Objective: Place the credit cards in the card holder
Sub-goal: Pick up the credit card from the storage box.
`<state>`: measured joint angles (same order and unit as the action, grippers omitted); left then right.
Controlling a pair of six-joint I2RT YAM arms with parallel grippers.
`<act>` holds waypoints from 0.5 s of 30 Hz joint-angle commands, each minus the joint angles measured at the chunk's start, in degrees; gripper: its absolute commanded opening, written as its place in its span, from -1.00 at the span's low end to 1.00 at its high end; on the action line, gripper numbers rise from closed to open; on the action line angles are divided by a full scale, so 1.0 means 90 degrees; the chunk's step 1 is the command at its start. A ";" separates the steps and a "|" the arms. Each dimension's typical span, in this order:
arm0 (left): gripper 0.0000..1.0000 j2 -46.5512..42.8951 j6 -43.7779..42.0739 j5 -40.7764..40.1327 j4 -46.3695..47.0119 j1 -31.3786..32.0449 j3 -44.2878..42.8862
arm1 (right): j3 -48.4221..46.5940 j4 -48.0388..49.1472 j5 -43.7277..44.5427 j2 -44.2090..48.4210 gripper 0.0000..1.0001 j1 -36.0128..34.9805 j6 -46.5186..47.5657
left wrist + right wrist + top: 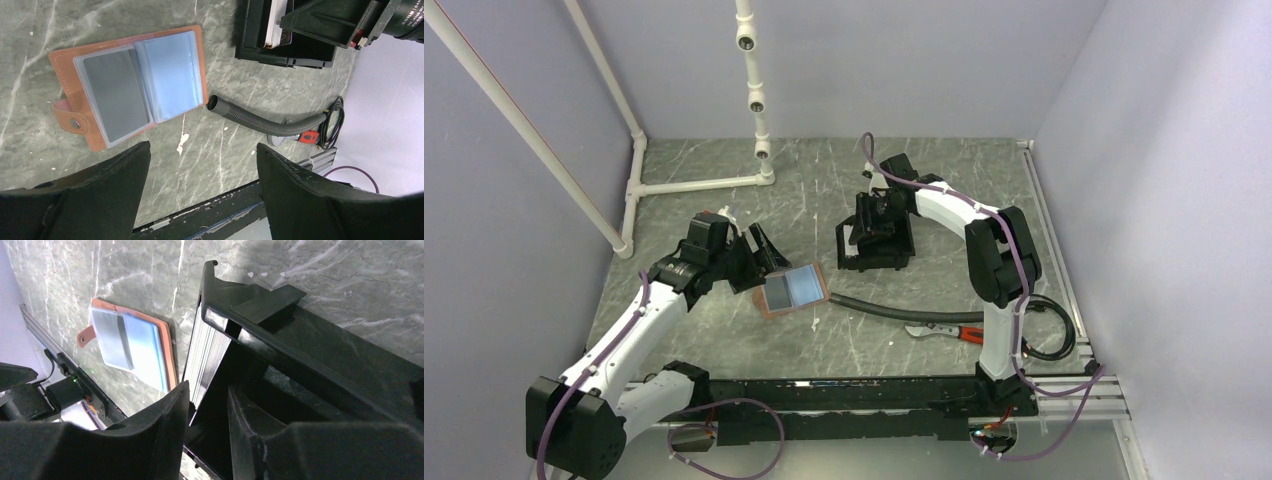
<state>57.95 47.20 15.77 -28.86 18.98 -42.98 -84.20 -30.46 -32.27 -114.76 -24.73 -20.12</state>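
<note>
The tan-brown card holder [794,290] lies open on the table, also in the left wrist view [67,62]. Its clear sleeves show a dark grey card [115,95] and a light blue one [170,75]. My left gripper [762,255] hovers just left of it, jaws wide apart and empty [202,155]. My right gripper [879,215] reaches into the black box [876,255]. Its jaws [207,400] stand narrowly apart, both fingers inside the box, at the near end of a stack of cards [212,347] on edge. Whether a finger touches the stack is hidden.
A black ribbed hose [874,308] lies right of the card holder. A red-handled tool [949,330] and a coiled cable [1054,330] lie near the right arm's base. A white pipe frame [694,185] stands at the back left. Walls close in three sides.
</note>
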 commanded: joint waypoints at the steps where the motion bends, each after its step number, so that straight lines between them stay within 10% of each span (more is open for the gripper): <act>1: 0.66 -0.0107 -0.0160 0.0067 0.0124 0.0010 -0.0067 | -0.0009 0.0142 -0.0035 0.0311 -0.33 0.0004 -0.0014; 15: 0.66 -0.0114 -0.0146 0.0028 0.0155 0.0010 -0.0016 | -0.0026 -0.0430 0.0748 0.0814 -0.83 0.0004 0.0200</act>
<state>57.95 47.20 15.75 -28.86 18.98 -42.98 -84.14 -32.49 -28.36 -112.29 -24.73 -19.53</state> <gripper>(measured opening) 0.829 0.101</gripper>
